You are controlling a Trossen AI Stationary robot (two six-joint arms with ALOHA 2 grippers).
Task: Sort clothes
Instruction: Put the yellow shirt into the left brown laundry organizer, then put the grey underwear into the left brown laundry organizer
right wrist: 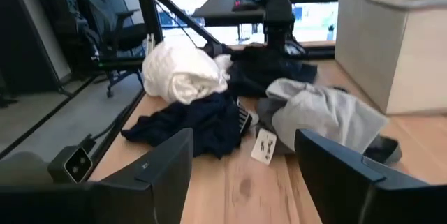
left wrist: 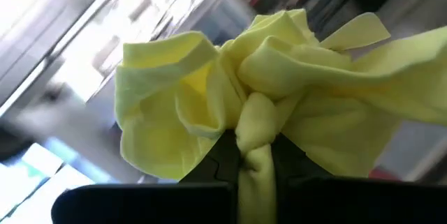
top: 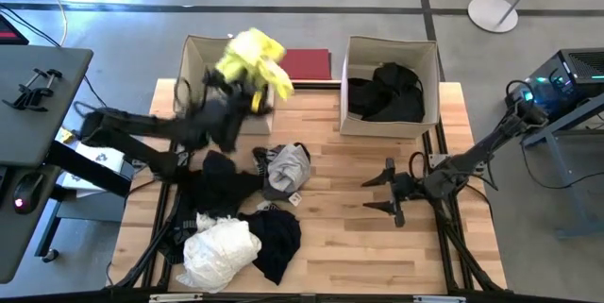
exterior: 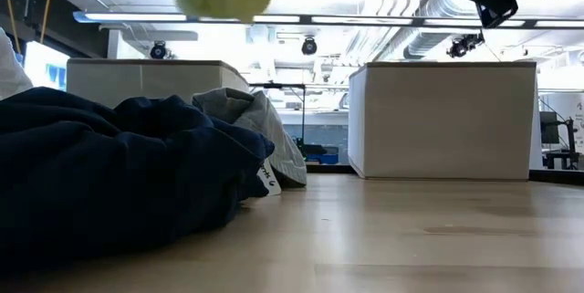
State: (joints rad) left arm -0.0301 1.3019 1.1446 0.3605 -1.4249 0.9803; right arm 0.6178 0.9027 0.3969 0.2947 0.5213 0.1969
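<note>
Above left box (top: 198, 53), left hand (top: 247, 78) — gripping yellow garment (top: 253, 58)

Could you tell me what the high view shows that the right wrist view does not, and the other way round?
Only the high view shows the left gripper shut on the neon yellow garment over the left box, and black clothes inside the right box. Only the right wrist view shows an office chair beyond the table. Both show the white garment, the dark navy garment and the open right gripper.
</note>
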